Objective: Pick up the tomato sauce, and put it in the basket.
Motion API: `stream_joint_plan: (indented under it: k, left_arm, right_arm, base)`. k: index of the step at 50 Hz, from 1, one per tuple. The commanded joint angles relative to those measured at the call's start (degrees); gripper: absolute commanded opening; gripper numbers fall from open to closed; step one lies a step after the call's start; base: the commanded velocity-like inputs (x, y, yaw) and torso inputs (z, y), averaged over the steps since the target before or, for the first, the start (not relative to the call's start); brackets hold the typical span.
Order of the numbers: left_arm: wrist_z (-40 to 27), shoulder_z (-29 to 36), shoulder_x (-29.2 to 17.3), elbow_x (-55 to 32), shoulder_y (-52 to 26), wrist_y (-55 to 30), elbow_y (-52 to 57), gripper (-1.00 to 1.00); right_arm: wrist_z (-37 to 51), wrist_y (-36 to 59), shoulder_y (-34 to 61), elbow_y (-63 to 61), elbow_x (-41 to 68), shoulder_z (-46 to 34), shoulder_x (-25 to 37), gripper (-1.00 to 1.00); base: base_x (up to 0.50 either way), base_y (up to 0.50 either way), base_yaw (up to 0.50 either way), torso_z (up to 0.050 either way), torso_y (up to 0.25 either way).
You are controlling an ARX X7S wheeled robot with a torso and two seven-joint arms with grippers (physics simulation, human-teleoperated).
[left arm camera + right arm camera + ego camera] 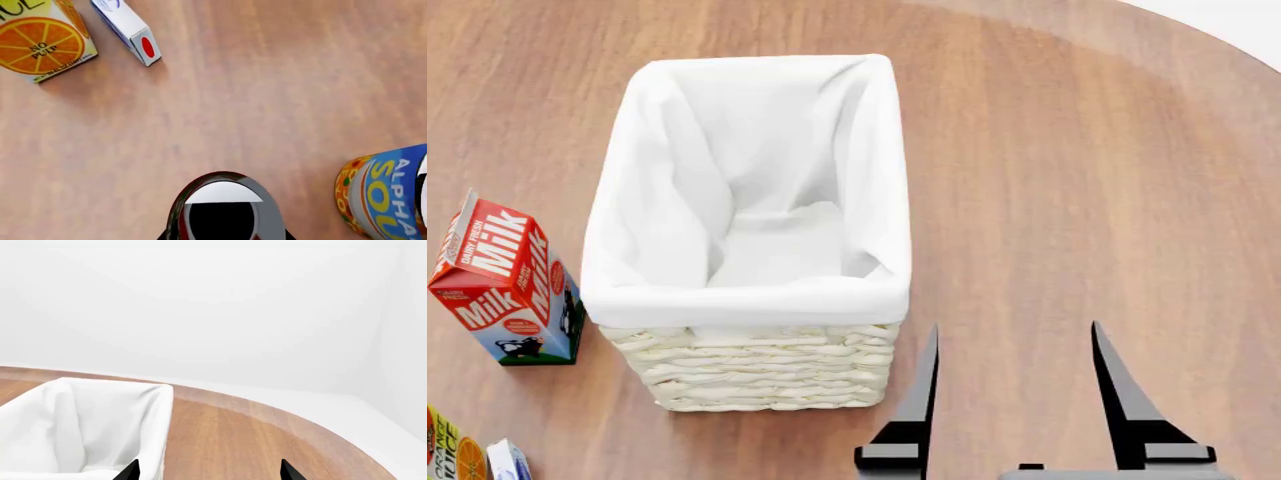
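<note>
The tomato sauce (223, 210) is a small can with a silver top and red and green sides. It shows only in the left wrist view, right at my left gripper (223, 236). A dark finger edge sits tight against each side of the can, so the gripper is shut on it above the wooden table. The basket (747, 300) is cream wicker with a white liner and stands empty in the middle of the head view. It also shows in the right wrist view (100, 390). My right gripper (1014, 325) is open and empty, just right of the basket's near corner.
A blue-and-yellow soup can (387, 195) stands close to the held can. An orange juice carton (40, 40) and a small blue-and-white carton (130, 27) lie farther off. A red milk carton (501, 280) stands left of the basket.
</note>
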Motion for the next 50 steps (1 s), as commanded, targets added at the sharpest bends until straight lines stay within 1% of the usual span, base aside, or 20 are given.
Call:
stream_joint_plan:
  k: [1, 11, 18, 23, 24, 25, 28, 32, 38, 40, 50]
  left_arm:
    - [-1.8, -1.7, -1.5, -1.1, 1.4, 0.6, 4.8, -1.00]
    - [-4.3, -4.1, -3.3, -3.7, 3.0, -0.7, 10.7, -1.00]
    - [-6.6, -5.5, -4.7, -5.5, 0.9, -3.0, 14.4, -1.00]
    - [-8.3, -7.3, -5.8, -8.5, -0.9, -4.9, 17.2, -1.00]
    - [-7.3, -8.6, -5.7, -9.5, -0.8, -3.2, 18.1, -1.00]
    - [-8.5, -8.8, -6.2, -10.5, -1.5, -4.7, 18.5, -1.00]
    - [-9.4, -9.4, -6.6, -11.7, -2.7, -5.5, 19.6, -1.00]
    - [-11.2, -11.5, -7.8, -15.9, -4.7, -6.9, 22.1, -1.00]
    - [-14.0, -12.9, -9.1, -20.9, -7.7, -8.6, 24.7, -1.00]
    - [-15.2, -13.9, -9.3, -24.6, -8.7, -8.8, 25.6, -1.00]
    - [-19.6, -14.7, -10.5, -33.1, -14.6, -9.2, 27.8, -1.00]
  right_arm:
    - [0.2, -0.2, 0.1, 0.2, 0.1, -0.2, 0.1, 1.00]
    - [0.3, -0.1, 0.2, 0.3, 0.2, -0.3, 0.2, 1.00]
    - [0.4, -0.5, 0.0, 0.4, 0.5, 0.0, 0.4, 1.00]
    - [0.5, -0.5, 0.1, 0.5, 0.6, 0.0, 0.4, 1.00]
    - [0.5, -0.6, 0.0, 0.6, 0.7, 0.0, 0.4, 1.00]
    - [0.5, -0.6, 0.0, 0.5, 0.7, 0.0, 0.5, 1.00]
    - [0.5, -0.5, 0.0, 0.5, 0.7, 0.1, 0.5, 1.00]
    - [0.6, -0.6, 0.0, 0.5, 0.8, 0.0, 0.6, 1.00]
    - [0.7, -0.5, 0.2, 0.4, 0.8, -0.1, 0.6, 1.00]
    - [0.8, -0.3, 0.2, 0.4, 0.9, -0.2, 0.6, 1.00]
    - [1.0, 0.1, 0.3, 0.0, 1.0, -0.3, 0.8, 1.00]
  base:
    - [0.00, 0.00, 0.00, 0.000, 0.000]
    - [0.00, 0.00, 0.00, 0.000, 0.000]
    - [0.00, 0.00, 0.00, 0.000, 0.000]
    - [0.00, 0.00, 0.00, 0.000, 0.000]
    - [0.00, 0.00, 0.00, 0.000, 0.000]
    - [0.00, 0.00, 0.00, 0.000, 0.000]
    - [0.00, 0.00, 0.00, 0.000, 0.000]
    - [0.00, 0.00, 0.00, 0.000, 0.000]
    - [0.00, 0.00, 0.00, 0.000, 0.000]
    - [0.00, 0.00, 0.00, 0.000, 0.000]
    - [0.00, 0.00, 0.00, 0.000, 0.000]
